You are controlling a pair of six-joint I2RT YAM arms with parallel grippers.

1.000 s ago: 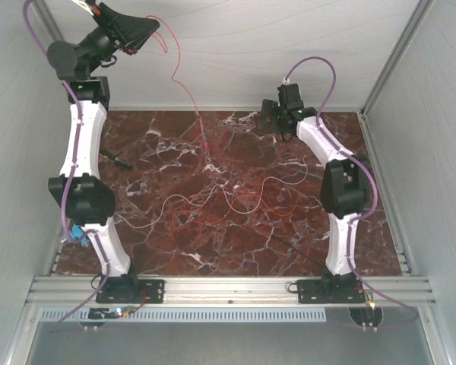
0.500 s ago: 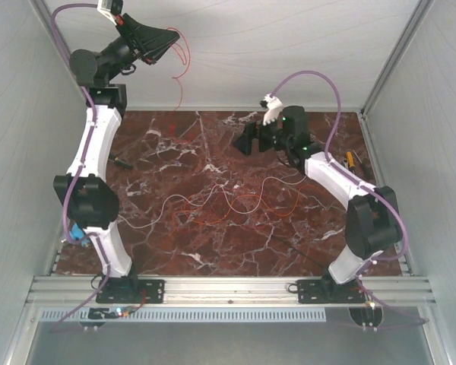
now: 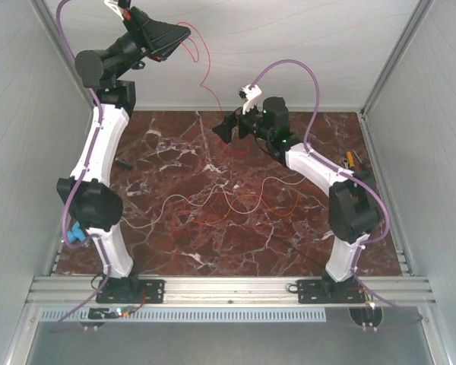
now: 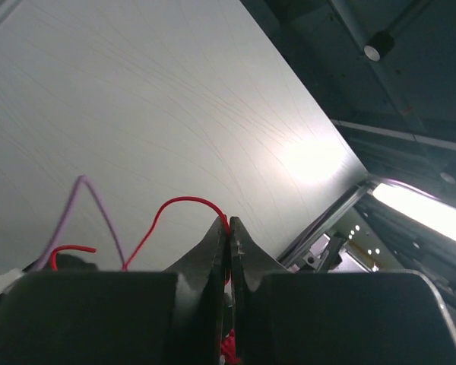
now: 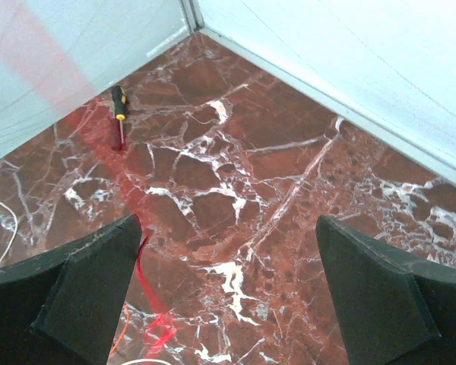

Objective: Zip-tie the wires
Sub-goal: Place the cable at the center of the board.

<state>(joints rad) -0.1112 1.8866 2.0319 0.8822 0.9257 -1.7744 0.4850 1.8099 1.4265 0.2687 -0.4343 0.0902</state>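
**Two end effectors, one red strand lifted off the tabletop**

Most of the wires (image 3: 228, 201) lie in loose red, orange and white loops across the middle of the tabletop (image 3: 159, 144), running from left of centre toward the right edge. One strand, the red wire (image 3: 204, 72), climbs away from the pile. It rises past the far edge and curls in front of the white back wall up to the left end effector (image 3: 186, 34), which is raised high above the far-left corner.

In the left wrist view the left end effector (image 4: 229, 224) is clenched, its two fingers pressed together with the red wire (image 4: 175, 204) arching out from between the tips.

The right end effector (image 3: 222, 131) hangs over the far edge near its middle, pointing left. From its own camera the right end effector (image 5: 228, 236) is released – fingers (image 5: 83, 289) spread wide with nothing between them. A blurred red strand (image 5: 148, 304) passes just beside the left finger.

The zip tie (image 3: 296, 252) shows as a thin dark line lying flat toward the near-right corner – faint, well apart from both end effectors.

A yellow-handled screwdriver (image 5: 119, 103) rests by the right edge.
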